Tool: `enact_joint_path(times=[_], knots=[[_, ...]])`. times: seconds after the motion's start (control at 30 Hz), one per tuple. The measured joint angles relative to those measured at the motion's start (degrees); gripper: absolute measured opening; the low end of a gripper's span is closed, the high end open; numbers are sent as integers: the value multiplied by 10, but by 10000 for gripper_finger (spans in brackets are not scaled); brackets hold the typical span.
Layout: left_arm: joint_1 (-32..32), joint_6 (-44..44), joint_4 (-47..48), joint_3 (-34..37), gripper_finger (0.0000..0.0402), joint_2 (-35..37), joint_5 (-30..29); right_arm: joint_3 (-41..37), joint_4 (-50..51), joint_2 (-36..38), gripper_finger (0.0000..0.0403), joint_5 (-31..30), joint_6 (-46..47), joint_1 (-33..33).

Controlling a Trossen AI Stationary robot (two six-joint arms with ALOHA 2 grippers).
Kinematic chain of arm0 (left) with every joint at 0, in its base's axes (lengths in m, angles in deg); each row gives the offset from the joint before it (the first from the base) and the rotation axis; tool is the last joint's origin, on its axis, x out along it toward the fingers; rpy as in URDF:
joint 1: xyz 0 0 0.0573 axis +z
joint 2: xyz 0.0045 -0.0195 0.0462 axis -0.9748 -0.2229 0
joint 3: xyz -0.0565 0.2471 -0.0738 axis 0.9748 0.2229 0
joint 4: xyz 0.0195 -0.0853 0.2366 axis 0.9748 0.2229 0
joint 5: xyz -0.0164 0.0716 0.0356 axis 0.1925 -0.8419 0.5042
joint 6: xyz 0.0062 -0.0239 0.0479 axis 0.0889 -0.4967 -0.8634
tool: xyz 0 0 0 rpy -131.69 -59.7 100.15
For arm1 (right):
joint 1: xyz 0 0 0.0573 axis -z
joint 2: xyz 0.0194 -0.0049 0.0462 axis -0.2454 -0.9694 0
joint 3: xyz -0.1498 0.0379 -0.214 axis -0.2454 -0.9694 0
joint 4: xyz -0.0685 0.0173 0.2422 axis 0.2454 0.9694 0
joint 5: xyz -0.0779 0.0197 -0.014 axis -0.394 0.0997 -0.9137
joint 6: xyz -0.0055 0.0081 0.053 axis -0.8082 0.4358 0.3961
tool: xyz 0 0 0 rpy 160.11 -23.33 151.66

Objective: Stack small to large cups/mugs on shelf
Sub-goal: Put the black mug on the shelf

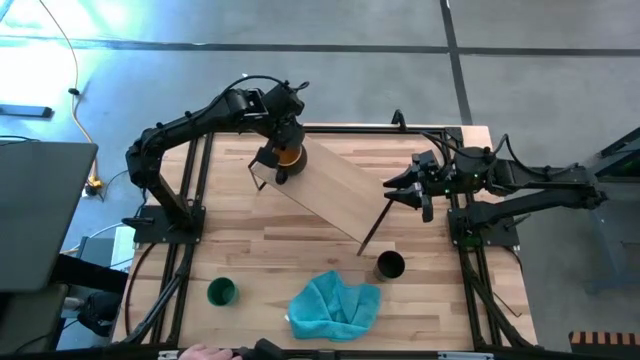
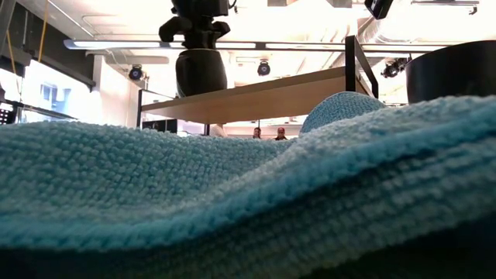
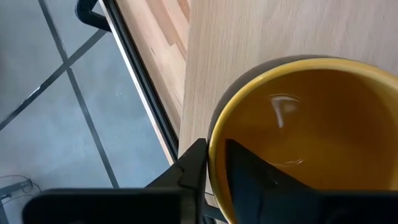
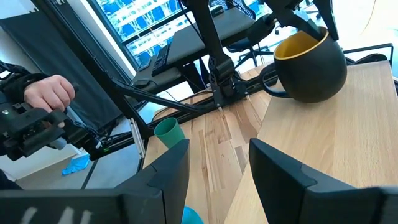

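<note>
Three cups are out. One, the yellow-orange mug [image 1: 288, 155], dark on the outside, sits on the shelf [image 1: 335, 200] at its far-left end. The left gripper [image 1: 281, 160] is pinched on its rim; in the left wrist view one finger [image 3: 261, 180] is inside the yellow bowl and the other outside the wall. The shelf is a single long pale board lying diagonally across the table [image 1: 240, 250], with thin black legs at each end.

The other two cups stand down on the tabletop near the front edge: the green cup [image 1: 221, 291] to the left, the black cup [image 1: 390, 265] to the right, just beyond the shelf's near end. Between them lies one crumpled teal cloth [image 1: 335, 305].

The right gripper [image 1: 405, 192] hangs by the shelf's right side, fingers spread apart and empty.

At the room's edge a person's hand [image 4: 50, 93] rests on dark equipment.
</note>
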Motion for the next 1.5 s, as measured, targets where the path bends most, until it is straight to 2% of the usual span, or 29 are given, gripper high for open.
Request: enact_joint_path(times=[0.17,0.77,1.1,1.5], knots=[[0,0,0,0,62,0,0,0,0,0,158,0,0,0],[-5,-15,-12,6,63,-17,4,0,0,0,158,9,11,0],[-5,-15,-17,6,63,-16,-23,0,0,0,158,13,10,0],[-5,-10,-33,6,63,-16,-25,0,0,0,158,13,9,0]])
